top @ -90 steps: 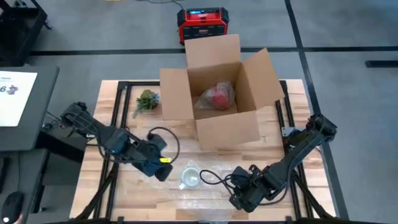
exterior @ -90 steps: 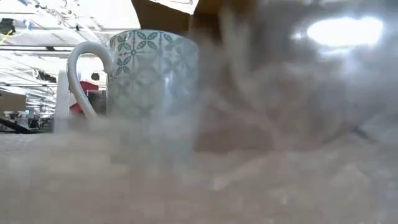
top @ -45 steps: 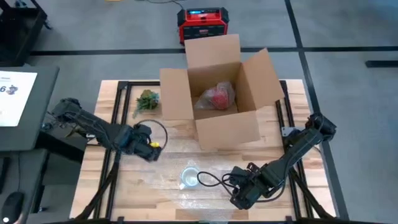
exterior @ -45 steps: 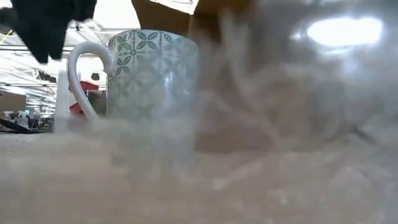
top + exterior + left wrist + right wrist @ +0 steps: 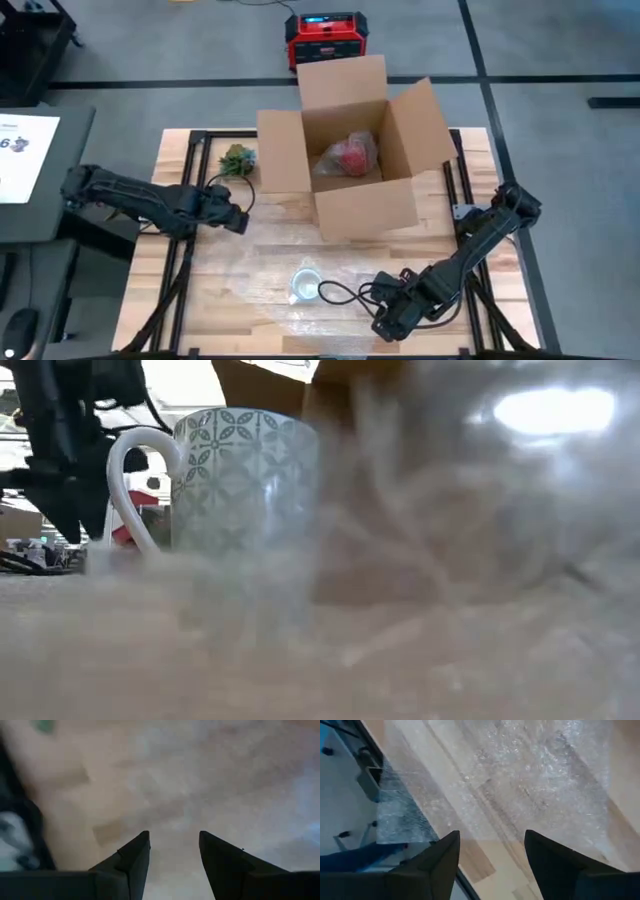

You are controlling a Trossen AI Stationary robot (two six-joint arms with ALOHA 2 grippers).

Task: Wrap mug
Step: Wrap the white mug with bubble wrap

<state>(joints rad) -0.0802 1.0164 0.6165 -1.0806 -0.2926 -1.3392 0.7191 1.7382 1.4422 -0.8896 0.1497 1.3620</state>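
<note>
Two tools work here. Nearest, the right tool (image 5: 385, 322) hangs wide and empty over the wrap's (image 5: 262, 285) front edge, likely ready to lift it. The mug (image 5: 305, 284) stands upright mid-sheet for folding. Farther back, the left tool (image 5: 237, 220) waits, parted and empty, before the box (image 5: 365, 205).

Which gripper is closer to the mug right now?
Right. The right gripper sits just beside the mug near the table's front edge; the left gripper is farther back, toward the cardboard box.
</note>
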